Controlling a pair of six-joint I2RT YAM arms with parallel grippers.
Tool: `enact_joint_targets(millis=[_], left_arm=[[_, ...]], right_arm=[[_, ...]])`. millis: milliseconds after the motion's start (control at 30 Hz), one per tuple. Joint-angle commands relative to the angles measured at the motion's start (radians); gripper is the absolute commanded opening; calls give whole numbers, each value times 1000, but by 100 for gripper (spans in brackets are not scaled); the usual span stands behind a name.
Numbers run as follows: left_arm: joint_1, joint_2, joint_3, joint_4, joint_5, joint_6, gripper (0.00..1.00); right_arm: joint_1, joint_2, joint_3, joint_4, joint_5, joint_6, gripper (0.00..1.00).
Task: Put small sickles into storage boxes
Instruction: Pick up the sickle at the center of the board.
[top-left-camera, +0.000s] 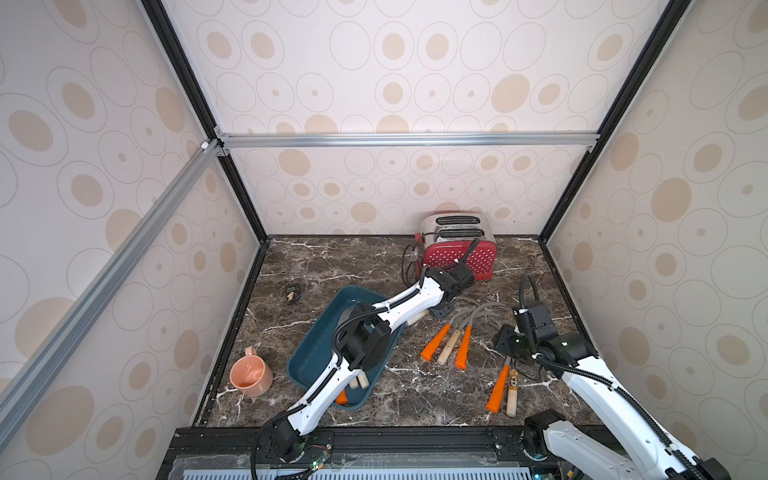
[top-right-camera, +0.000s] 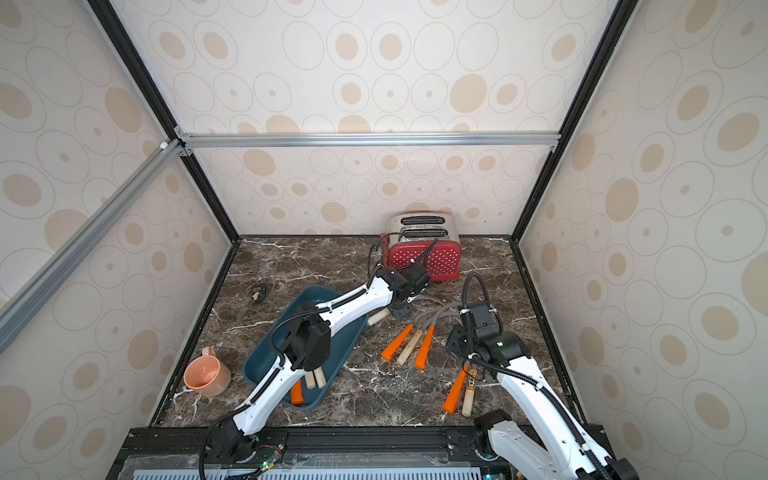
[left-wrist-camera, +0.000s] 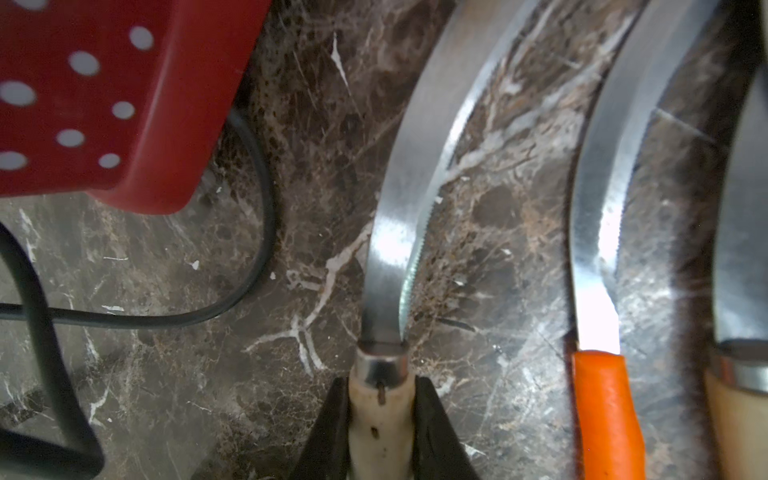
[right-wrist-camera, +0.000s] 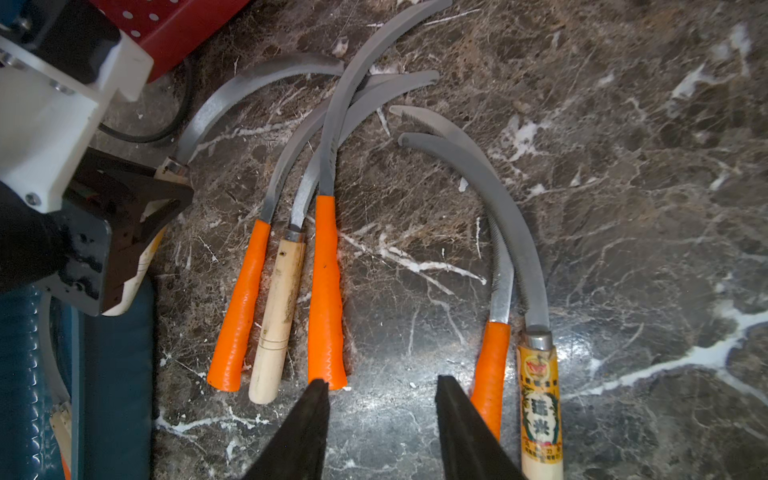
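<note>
My left gripper is shut on the pale wood handle of a small sickle, just right of the storage box. That box is a teal tray. Both top views show this gripper in front of the toaster. Sickle handles lie in the tray, partly hidden under my left arm. Three sickles lie side by side on the marble, and two more lie further right. My right gripper is open over bare marble between these groups, holding nothing.
A red polka-dot toaster with a black cord stands at the back, close to my left gripper. There is a pink mug left of the tray and a small dark object behind it. Walls enclose three sides.
</note>
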Motion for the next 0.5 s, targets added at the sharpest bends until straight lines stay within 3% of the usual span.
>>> enact_joint_targets(millis=[0, 467], left_arm=[[10, -6, 49, -20, 28, -19, 12], [8, -38, 56, -26, 195, -45, 13]], right_arm=[[-5, -13, -11, -10, 10, 4, 46], [-5, -7, 2, -19, 16, 4, 46]])
